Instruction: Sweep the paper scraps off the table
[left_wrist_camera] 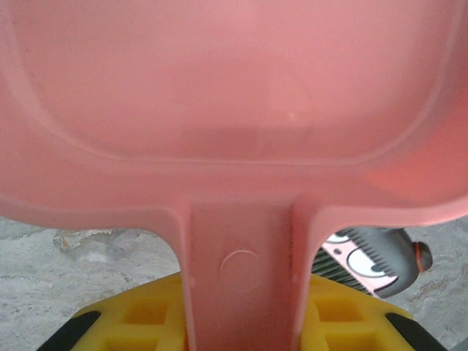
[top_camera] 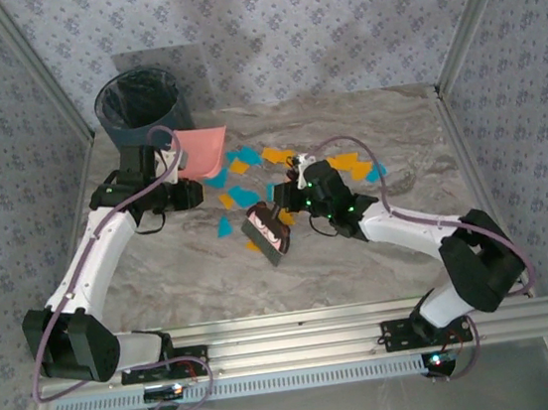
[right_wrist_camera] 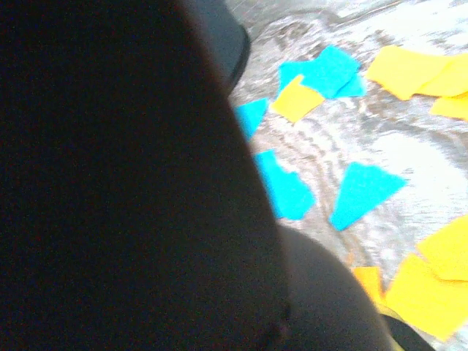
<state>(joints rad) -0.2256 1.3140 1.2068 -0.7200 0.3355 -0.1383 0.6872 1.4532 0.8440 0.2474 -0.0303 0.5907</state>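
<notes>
Orange and teal paper scraps (top_camera: 244,197), roughly fifteen; left claw (top_camera: 181,166) clamps one pink dustpan (top_camera: 204,150), right claw (top_camera: 294,203) one brush (top_camera: 266,234).

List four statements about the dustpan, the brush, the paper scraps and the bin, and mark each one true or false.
1. The left gripper is shut on the handle of the pink plastic dustpan. True.
2. The orange and teal paper scraps have all been gathered in the dustpan. False: they lie scattered on the grey-beige marble table, to the right of the dustpan.
3. The right gripper holds the dark grey hand brush among the scraps. True.
4. The dark round bin lies tipped on its side. False: it stands upright at the far left, just beyond the dustpan.
</notes>
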